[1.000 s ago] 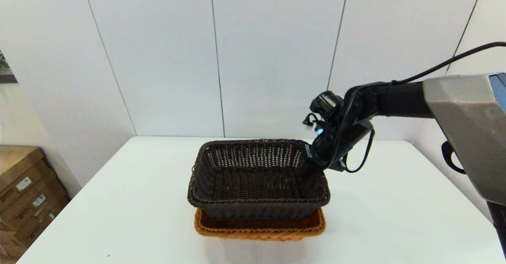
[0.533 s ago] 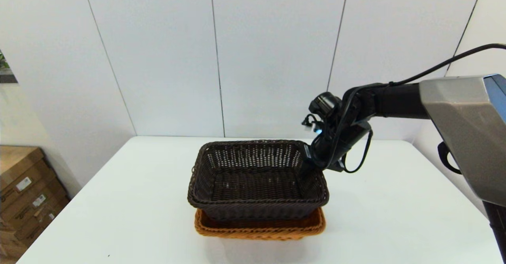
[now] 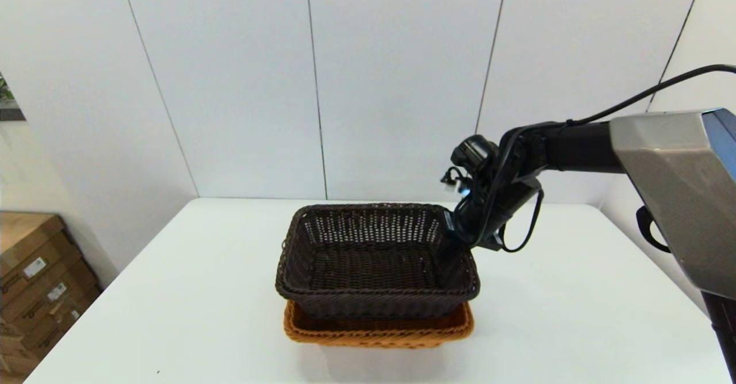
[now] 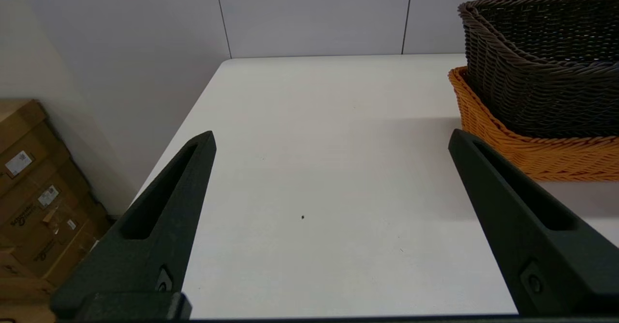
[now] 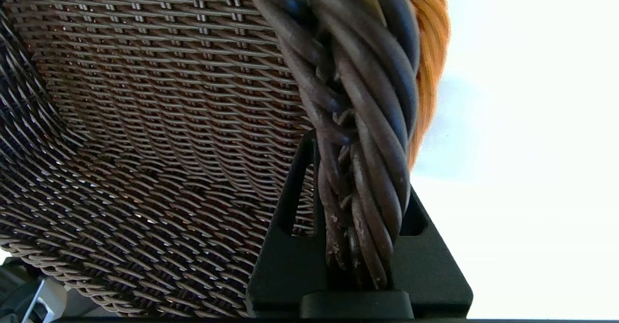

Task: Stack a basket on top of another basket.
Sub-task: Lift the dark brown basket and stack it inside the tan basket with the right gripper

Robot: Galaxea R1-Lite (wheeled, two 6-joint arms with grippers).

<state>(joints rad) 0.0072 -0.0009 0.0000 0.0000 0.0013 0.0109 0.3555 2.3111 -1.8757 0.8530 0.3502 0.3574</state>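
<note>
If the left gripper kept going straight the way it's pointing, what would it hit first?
Probably nothing: the open left gripper points over bare white table, with the orange basket off to one side. Depth is uncertain.

The right gripper (image 5: 360,226) is clamped on the thick braided rim of the dark brown basket (image 5: 159,120), with one black finger (image 5: 290,202) inside against the woven wall and the other outside the rim. The basket's open-weave inner wall and tightly woven floor fill most of the view on the inner side of that rim. Just past the rim's outer side a strip of the orange basket (image 5: 428,62) shows, and beyond it lies the bright white table (image 5: 522,168).
</note>
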